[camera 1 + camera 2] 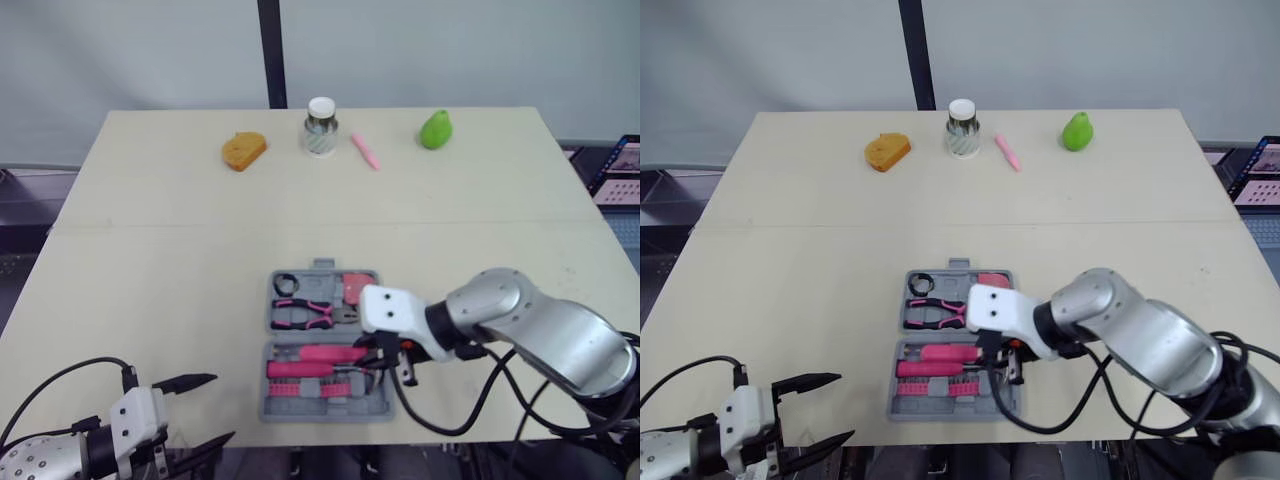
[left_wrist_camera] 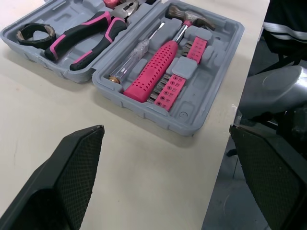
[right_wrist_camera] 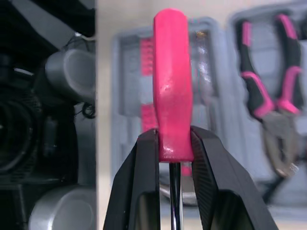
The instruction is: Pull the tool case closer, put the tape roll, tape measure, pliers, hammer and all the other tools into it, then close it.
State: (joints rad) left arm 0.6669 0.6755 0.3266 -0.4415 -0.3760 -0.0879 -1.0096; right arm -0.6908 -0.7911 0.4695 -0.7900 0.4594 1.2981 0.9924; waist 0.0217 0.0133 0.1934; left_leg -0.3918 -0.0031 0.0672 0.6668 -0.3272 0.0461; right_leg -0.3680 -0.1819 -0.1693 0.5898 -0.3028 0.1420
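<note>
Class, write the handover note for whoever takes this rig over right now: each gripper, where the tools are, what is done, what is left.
Left gripper: open, holding nothing, by the near left corner of the table.
Right gripper: shut on the pink-handled screwdriver, above the open tool case.
In the case: tape roll, pliers, hammer, and a pink item, likely the tape measure.
Done: case sits at the near edge, those tools stowed.
Left: seat the screwdriver, then close the case.
</note>
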